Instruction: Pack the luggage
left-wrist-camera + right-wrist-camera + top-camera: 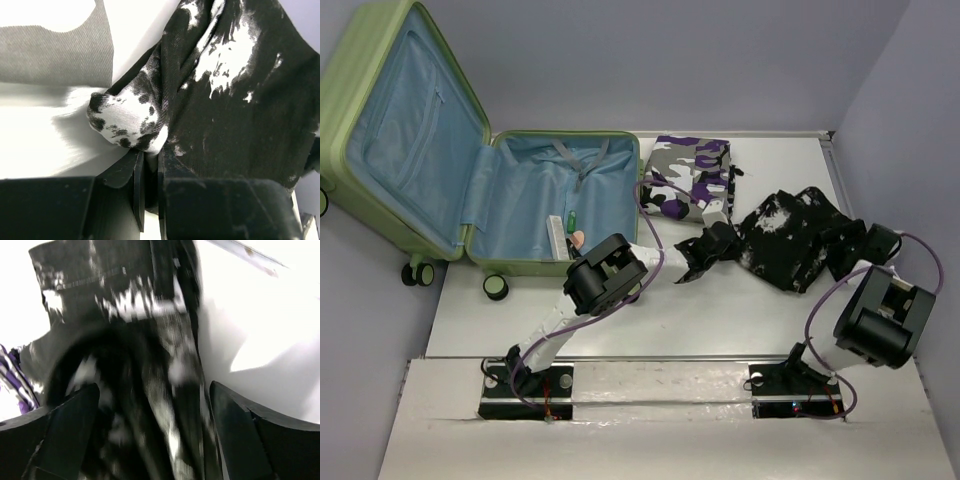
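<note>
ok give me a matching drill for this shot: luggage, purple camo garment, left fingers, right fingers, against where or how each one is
1 luggage
2 purple camo garment
3 left fingers
4 right fingers

a spread wide over the black and white garment
b open, lid raised, far left
c folded, beside the luggage
d pinched shut on the black and white garment

Pairs: 1-b, 2-c, 3-d, 4-a

White table [720, 310]: luggage [350, 70]; camo garment [688, 175]; black garment [790, 240]
</note>
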Available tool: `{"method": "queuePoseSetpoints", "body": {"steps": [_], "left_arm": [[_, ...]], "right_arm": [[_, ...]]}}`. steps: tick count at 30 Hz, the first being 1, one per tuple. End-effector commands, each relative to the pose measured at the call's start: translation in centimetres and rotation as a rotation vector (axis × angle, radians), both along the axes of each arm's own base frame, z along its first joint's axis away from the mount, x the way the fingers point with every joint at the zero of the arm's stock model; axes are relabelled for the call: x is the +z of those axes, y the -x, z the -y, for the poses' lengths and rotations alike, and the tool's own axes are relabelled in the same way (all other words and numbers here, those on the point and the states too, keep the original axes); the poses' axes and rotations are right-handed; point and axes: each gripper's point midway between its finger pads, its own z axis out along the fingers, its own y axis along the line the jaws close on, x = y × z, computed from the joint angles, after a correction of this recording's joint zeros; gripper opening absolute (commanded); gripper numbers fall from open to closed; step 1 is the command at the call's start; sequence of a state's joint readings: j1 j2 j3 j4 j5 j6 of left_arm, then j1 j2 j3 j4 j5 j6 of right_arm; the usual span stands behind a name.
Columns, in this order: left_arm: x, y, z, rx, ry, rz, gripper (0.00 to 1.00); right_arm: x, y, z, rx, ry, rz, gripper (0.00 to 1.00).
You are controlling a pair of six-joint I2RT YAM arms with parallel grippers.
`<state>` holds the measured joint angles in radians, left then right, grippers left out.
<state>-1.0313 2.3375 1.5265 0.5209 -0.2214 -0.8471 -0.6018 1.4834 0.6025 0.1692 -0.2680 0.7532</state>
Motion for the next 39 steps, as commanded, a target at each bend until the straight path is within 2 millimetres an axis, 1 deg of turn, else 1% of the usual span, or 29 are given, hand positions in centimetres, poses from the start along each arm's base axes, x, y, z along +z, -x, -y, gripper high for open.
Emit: {"method": "queuePoseSetpoints", "body": {"steps": [1,3,4,5,7,8,10,11,12,14,15,16,17,19,21,22,23,25,28,29,30,32,33,34,35,37,39], "left_arm": [[1.9,1.3,-0.6,-0.034,-0.012,0.009,0.06],[2.3,1.3,-0.7,-0.035,-0.008,0.013,0.06],[2.3,1.4,-0.6,-0.041,-0.007,0.014,0.06],[2.5,1.4,-0.6,-0.041,-0.001,0.014,0.06],[2.7,1.5,-0.5,-0.048,0.002,0.016,0.06],[2.7,1.6,-0.4,-0.05,0.004,0.014,0.06],[2.7,1.6,-0.4,-0.051,0.009,0.014,0.06],[2.8,1.6,-0.3,-0.053,0.012,0.012,0.06],[2.9,1.7,-0.3,-0.054,0.016,0.014,0.06],[2.8,1.8,-0.4,-0.056,0.015,0.013,0.06],[2.9,1.8,-0.4,-0.057,0.021,0.015,0.06],[3.0,1.9,-0.4,-0.06,0.021,0.015,0.06],[3.0,1.9,-0.4,-0.061,0.024,0.016,0.06],[3.0,2.0,-0.4,-0.066,0.023,0.019,0.06],[2.8,2.0,-0.4,-0.071,0.022,0.017,0.06],[2.6,2.1,-0.4,-0.073,0.022,0.015,0.06],[2.6,2.1,-0.3,-0.077,0.023,0.013,0.06],[2.3,2.2,-0.1,-0.083,0.027,0.008,0.06],[2.4,2.2,-0.1,-0.083,0.034,0.007,0.06],[2.4,2.2,-0.1,-0.082,0.032,0.009,0.06],[2.6,2.2,-0.1,-0.081,0.035,0.011,0.06],[2.7,2.1,-0.1,-0.081,0.036,0.013,0.06],[2.9,2.2,0.0,-0.083,0.04,0.016,0.06],[2.9,2.2,0.0,-0.084,0.042,0.014,0.06],[2.9,2.2,0.0,-0.084,0.042,0.016,0.06],[2.8,2.2,0.0,-0.087,0.041,0.014,0.06],[2.8,2.2,-0.2,-0.085,0.038,0.015,0.06]], "right_arm": [[0.8,3.3,-0.3,-0.073,0.068,-0.027,1.0],[1.9,4.3,-0.1,-0.105,0.106,-0.014,1.0],[3.9,4.6,-0.1,-0.113,0.149,0.038,1.0],[3.7,5.5,-0.3,-0.121,0.168,0.036,1.0],[5.1,6.1,-0.3,-0.112,0.231,0.056,1.0],[5.1,6.7,-0.7,-0.1,0.237,0.043,1.0],[6.6,6.8,-1.0,-0.056,0.296,0.082,1.0],[6.4,7.1,-1.4,-0.037,0.29,0.059,1.0],[6.8,7.1,-1.3,-0.028,0.303,0.058,1.0],[6.2,6.9,-1.0,-0.017,0.303,0.03,1.0],[4.5,6.6,-1.2,0.004,0.255,-0.018,1.0],[4.6,5.7,-1.0,0.03,0.252,-0.011,1.0],[4.2,4.9,-1.9,0.093,0.207,-0.005,1.0],[3.0,3.7,-2.5,0.17,0.176,-0.025,1.0],[2.7,3.2,-3.3,0.212,0.177,-0.027,1.0],[2.7,3.3,-3.1,0.207,0.191,-0.033,1.0],[3.1,3.1,-3.1,0.214,0.22,-0.024,1.0],[3.3,3.5,-3.0,0.196,0.234,-0.021,1.0],[4.7,3.9,-3.1,0.175,0.273,0.03,0.99],[6.1,4.1,-3.1,0.162,0.305,0.07,0.99],[6.7,4.0,-3.2,0.16,0.333,0.102,0.98],[7.6,4.3,-3.1,0.15,0.36,0.119,0.98],[8.1,4.1,-3.1,0.153,0.376,0.123,0.98],[7.1,4.4,-3.1,0.162,0.36,0.073,0.99],[6.6,4.2,-3.3,0.177,0.348,0.05,0.99],[4.9,3.8,-3.2,0.2,0.303,-0.018,1.0],[3.9,3.6,-3.1,0.211,0.289,-0.06,1.0]]}}
